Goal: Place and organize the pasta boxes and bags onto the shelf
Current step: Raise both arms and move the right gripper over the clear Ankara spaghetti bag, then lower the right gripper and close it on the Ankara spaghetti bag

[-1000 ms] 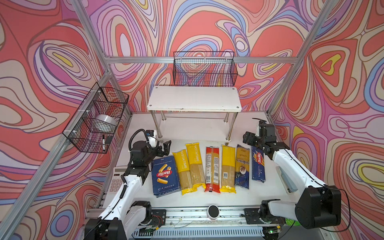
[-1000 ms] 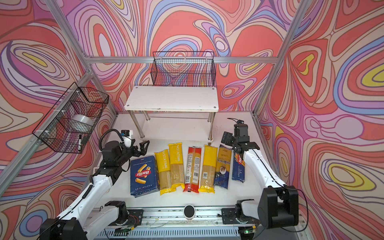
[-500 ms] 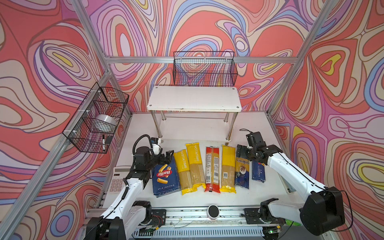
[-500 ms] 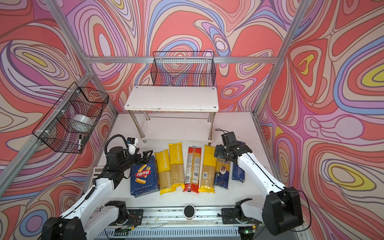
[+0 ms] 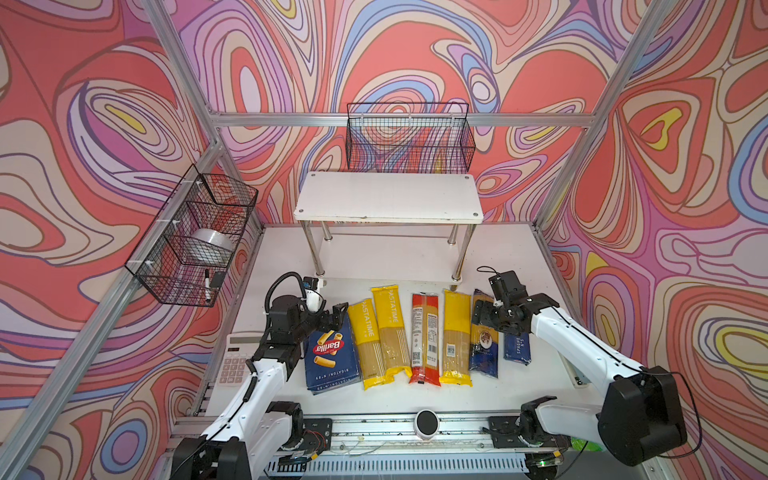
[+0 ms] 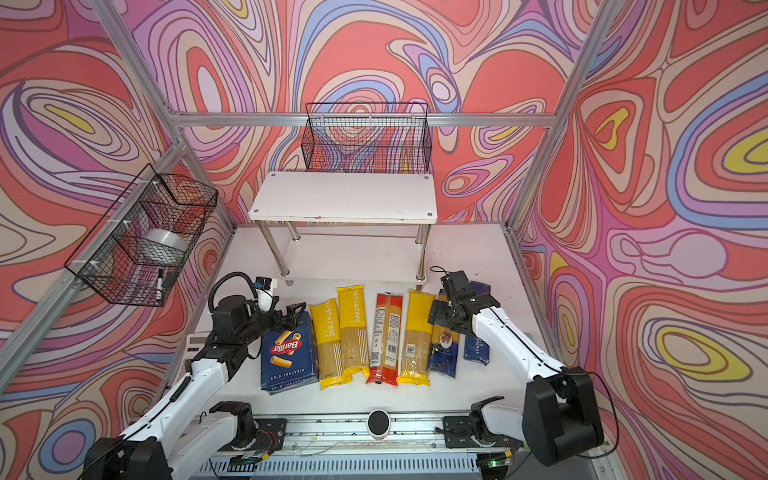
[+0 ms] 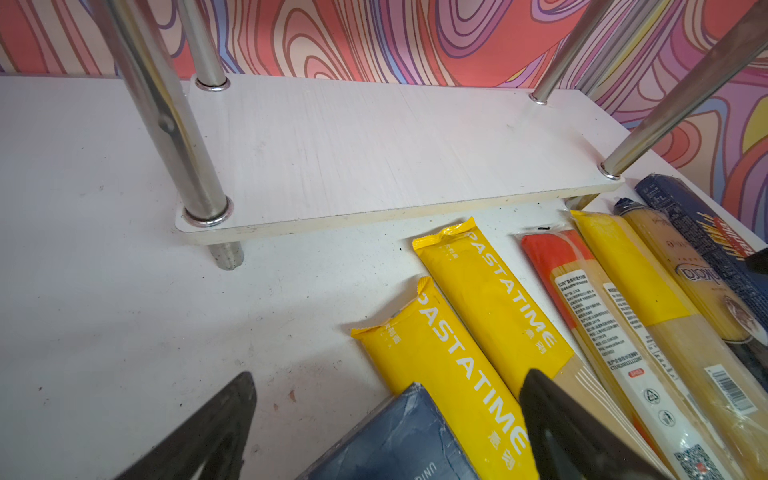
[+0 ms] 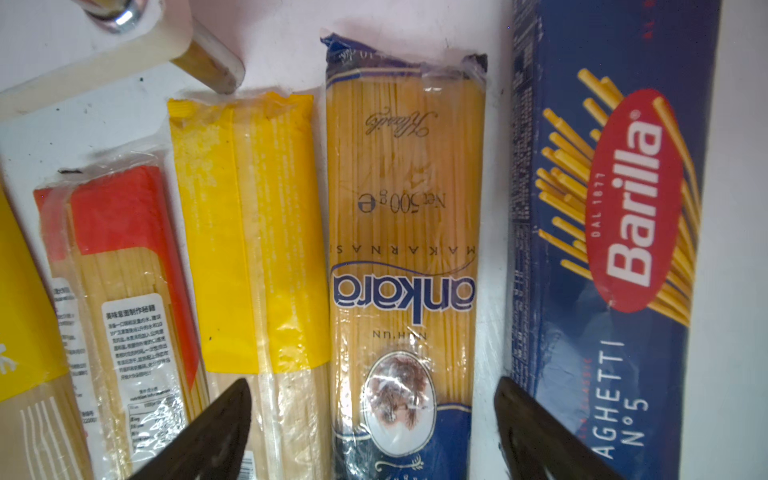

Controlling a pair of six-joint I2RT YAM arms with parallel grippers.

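A row lies on the table in front of the shelf (image 5: 388,197): the wide rigatoni box (image 5: 331,360), two yellow bags (image 5: 365,340) (image 5: 390,328), a red bag (image 5: 424,336), a third yellow bag (image 5: 455,336), a gold-and-navy bag (image 5: 484,345) and the narrow spaghetti box (image 5: 517,349). My left gripper (image 5: 336,311) is open over the rigatoni box's far corner (image 7: 399,440), holding nothing. My right gripper (image 5: 482,318) is open low over the gold-and-navy bag (image 8: 405,249), with one finger over the neighbouring yellow bag (image 8: 249,249) and the other beside the spaghetti box (image 8: 615,249). Both shelf boards are bare.
A white calculator (image 5: 235,359) lies left of the rigatoni box, under my left arm. A black wire basket (image 5: 409,139) hangs behind the shelf. Another (image 5: 195,237) on the left wall holds a tape roll and a marker. Chrome legs (image 7: 183,137) stand close ahead of the left gripper.
Both arms have come down toward the row. The left gripper came down over the rigatoni box's far end. The right gripper came down and drew back toward the front, over the gold-and-navy bag.
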